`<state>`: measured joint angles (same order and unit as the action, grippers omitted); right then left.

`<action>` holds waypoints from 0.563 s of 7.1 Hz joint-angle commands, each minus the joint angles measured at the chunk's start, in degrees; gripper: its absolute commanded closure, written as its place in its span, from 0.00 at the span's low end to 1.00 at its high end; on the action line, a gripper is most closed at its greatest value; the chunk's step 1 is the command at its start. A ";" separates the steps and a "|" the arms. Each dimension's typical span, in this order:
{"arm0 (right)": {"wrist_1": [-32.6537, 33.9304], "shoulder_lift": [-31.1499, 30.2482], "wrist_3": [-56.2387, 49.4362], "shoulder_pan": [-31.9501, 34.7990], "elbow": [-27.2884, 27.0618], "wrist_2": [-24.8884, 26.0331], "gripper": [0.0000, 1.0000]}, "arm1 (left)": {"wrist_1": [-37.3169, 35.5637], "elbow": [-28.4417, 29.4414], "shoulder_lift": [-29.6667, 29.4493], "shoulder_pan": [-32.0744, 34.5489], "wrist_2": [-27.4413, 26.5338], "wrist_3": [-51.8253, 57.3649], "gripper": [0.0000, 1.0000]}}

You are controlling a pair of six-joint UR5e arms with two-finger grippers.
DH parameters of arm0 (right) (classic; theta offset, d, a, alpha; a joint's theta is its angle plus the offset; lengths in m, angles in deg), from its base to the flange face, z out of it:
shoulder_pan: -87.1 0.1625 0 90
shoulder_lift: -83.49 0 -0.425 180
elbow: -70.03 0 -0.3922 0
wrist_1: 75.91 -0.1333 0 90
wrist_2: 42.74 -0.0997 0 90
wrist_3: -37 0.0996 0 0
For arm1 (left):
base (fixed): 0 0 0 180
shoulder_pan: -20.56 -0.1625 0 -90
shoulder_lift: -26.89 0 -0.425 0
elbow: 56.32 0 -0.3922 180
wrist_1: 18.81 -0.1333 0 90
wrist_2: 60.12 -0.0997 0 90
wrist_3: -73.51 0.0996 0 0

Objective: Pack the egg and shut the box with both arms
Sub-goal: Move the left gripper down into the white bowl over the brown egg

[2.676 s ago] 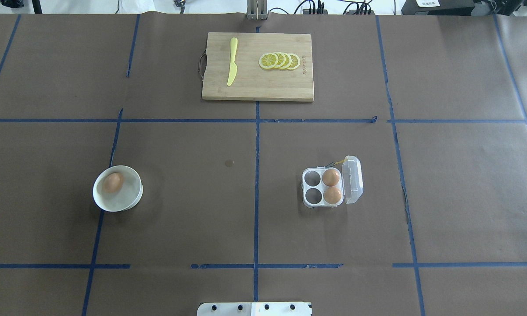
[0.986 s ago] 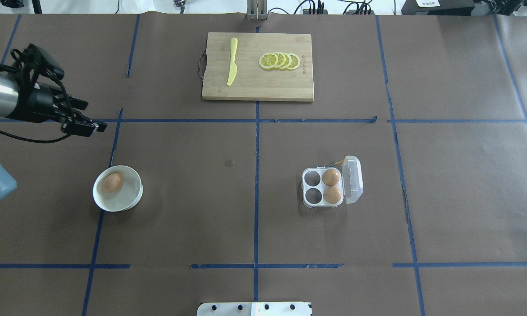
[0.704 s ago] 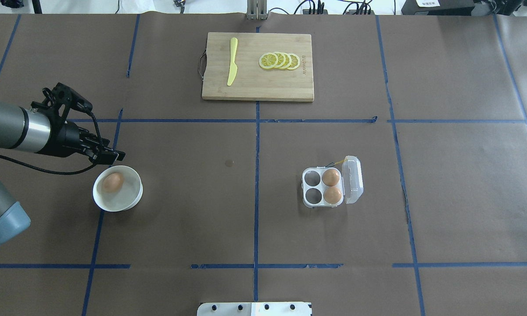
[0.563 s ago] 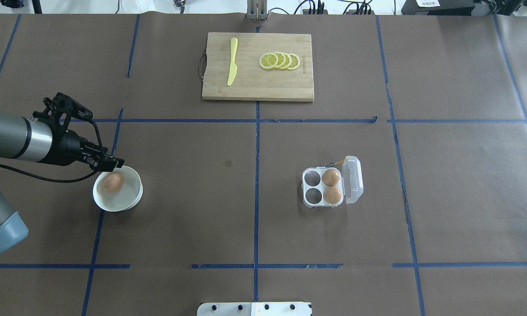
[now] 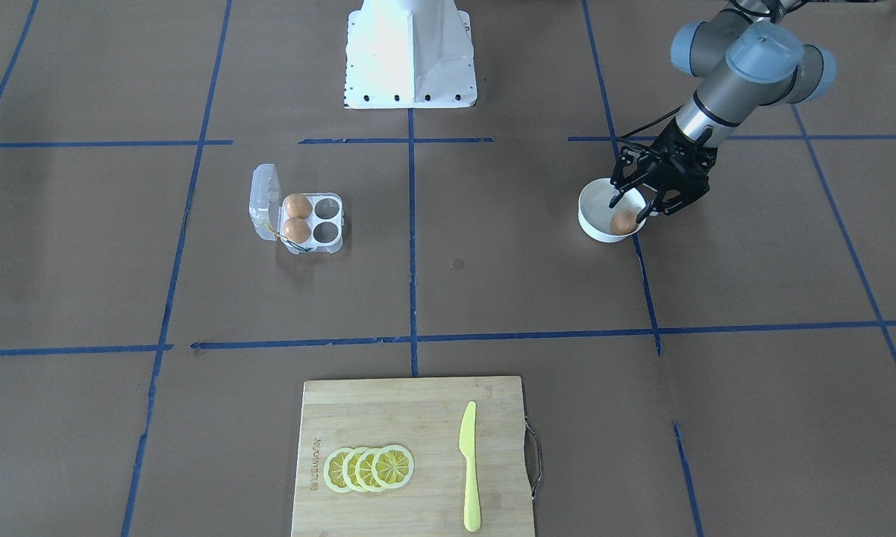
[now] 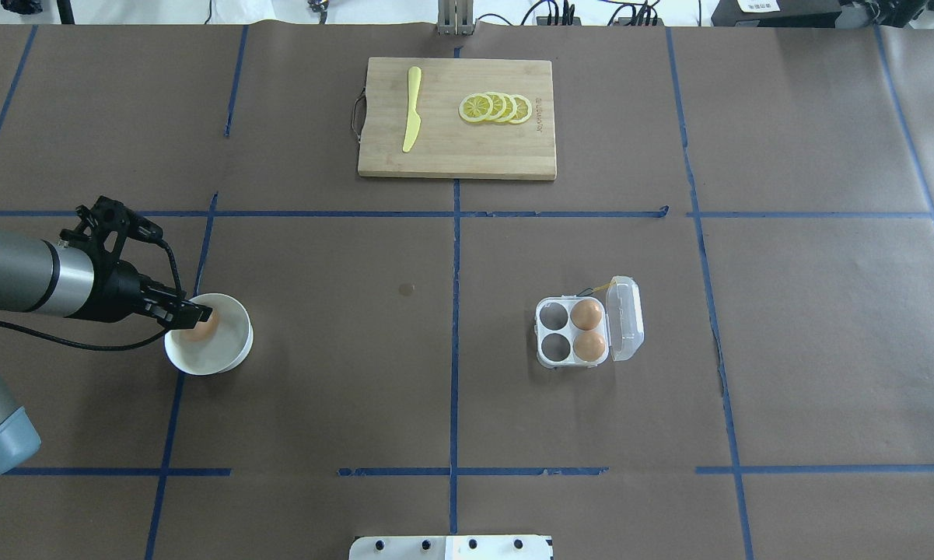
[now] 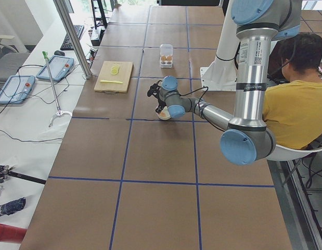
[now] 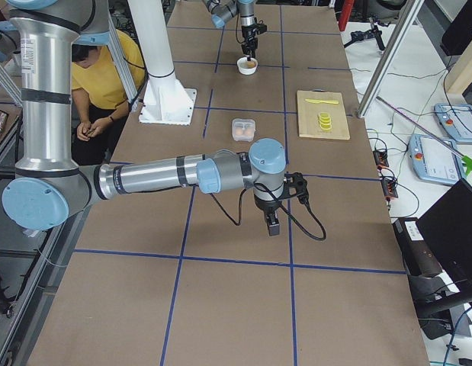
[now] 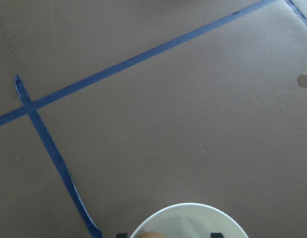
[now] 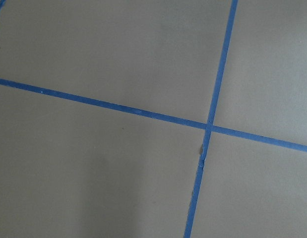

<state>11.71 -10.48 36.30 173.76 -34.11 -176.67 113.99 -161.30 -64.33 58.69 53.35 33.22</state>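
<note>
Across the overhead view: desk (image 6: 319,389) under brown paper gridded with blue tape lines (image 6: 455,350), and in the side view a seated person in yellow (image 7: 293,109) at right. Top centre, cutting board (image 6: 451,159) with yellow knife (image 6: 411,109), lemon slices (image 6: 496,108) and an edge mark too small to read. Lower left, white bowl (image 6: 229,354) holds the egg (image 6: 204,327), left tool (image 5: 636,205) half open with tips at it; right of centre, box (image 6: 554,348) with lid open, two other eggs (image 6: 587,314) in its right cells; right tool (image 8: 272,223) spread cannot be told.
</note>
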 commanded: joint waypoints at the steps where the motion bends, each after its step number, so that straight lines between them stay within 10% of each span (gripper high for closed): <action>1: 0.00 -0.08 0.00 0.00 0.00 -0.10 0.00 | 0.00 0.56 -0.01 -1.47 -0.71 -0.14 0.43; 4: 0.00 -0.08 0.00 0.00 0.09 -0.10 0.00 | 0.00 2.13 -0.36 -2.26 -0.80 -0.05 0.43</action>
<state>11.71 -10.55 36.30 173.76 -34.04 -176.77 113.99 -160.05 -64.44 56.81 52.59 33.10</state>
